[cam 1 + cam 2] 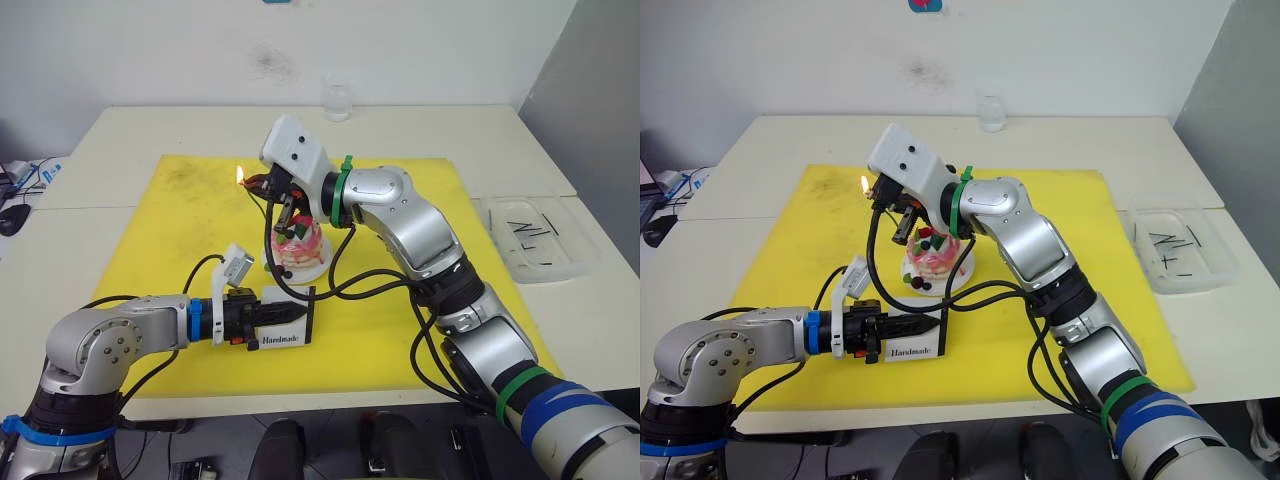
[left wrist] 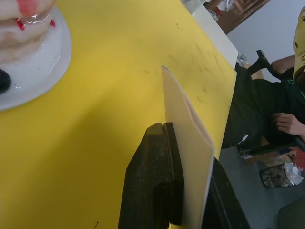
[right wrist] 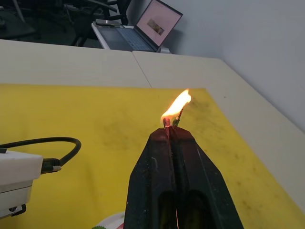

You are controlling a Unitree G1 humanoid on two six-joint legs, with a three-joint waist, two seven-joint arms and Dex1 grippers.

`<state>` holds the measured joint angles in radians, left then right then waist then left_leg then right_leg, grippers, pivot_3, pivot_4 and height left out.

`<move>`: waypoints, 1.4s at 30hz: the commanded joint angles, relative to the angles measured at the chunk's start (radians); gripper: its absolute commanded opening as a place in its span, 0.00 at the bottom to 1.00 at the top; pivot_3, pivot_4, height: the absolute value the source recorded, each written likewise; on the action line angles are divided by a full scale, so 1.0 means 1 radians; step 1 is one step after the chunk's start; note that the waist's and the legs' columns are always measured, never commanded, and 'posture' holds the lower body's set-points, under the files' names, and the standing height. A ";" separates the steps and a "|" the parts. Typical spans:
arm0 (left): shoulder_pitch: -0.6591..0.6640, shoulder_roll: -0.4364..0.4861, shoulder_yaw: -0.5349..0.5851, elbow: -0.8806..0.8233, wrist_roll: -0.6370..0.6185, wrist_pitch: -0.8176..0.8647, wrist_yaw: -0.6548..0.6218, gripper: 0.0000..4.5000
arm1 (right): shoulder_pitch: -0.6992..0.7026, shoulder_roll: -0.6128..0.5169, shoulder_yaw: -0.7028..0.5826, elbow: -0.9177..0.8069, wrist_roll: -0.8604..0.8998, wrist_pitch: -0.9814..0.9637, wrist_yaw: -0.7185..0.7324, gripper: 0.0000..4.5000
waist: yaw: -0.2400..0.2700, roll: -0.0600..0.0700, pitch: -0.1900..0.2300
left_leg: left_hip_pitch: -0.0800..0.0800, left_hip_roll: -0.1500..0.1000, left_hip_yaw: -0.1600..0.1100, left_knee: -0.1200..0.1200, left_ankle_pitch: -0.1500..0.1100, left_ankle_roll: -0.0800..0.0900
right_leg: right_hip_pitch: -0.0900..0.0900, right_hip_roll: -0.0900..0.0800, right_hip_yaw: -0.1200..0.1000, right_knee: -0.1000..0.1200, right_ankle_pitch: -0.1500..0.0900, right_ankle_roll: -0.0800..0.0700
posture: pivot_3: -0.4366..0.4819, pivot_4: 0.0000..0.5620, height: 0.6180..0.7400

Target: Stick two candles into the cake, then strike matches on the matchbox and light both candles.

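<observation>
Spanning a cream table [image 1: 150, 130], a yellow mat [image 1: 180, 230] carries the whole job; near its middle sits the cake [image 1: 298, 245] on its small white plate, and just beside it, on the robot's near side, stands the matchbox [image 1: 290, 325], on edge and clamped in the closed left pincer [image 1: 285, 314]; above and just behind the cake, the right pincer [image 1: 878, 192] is shut on a burning match [image 3: 167, 122], its flame [image 3: 177, 106] licking right at the fingertips; a clear tray [image 1: 535, 238] of spare matches lies well apart on the robot's right, a glass [image 1: 337, 102] at the far edge; one thin green candle leans out of the cake to the flame, the other cannot be told apart from the toppings under the right arm. Judging by the stub left, the flame wants keeping at the candle's wick, tilted so heat rises away from the black fingers, held steady until the wick takes, with the matchbox kept clear of it.
</observation>
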<state>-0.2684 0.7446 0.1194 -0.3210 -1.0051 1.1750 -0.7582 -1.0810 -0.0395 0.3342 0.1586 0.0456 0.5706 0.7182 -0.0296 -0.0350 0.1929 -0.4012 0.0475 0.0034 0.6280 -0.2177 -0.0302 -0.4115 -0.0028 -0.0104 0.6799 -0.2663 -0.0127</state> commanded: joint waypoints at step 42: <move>0.017 -0.113 -0.010 -0.061 -0.077 0.009 0.057 0.00 | 0.573 -0.814 -0.586 -0.364 0.023 0.212 -0.136 0.01 | -0.003 0.000 0.001 | 0.000 -0.002 0.006 0.000 0.000 0.000 | 0.000 0.000 0.003 -0.001 0.000 0.000 | 0.48 0.27 1.00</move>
<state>-0.2617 0.6335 0.0973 -0.3499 -1.0605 1.1933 -0.7062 -0.5167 -0.8376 -0.1985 -0.1841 0.0801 0.7912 0.6107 -0.0322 -0.0351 0.1936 -0.4009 0.0454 0.0099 0.6277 -0.2178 -0.0301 -0.4117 -0.0024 -0.0081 0.6790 -0.2668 -0.0123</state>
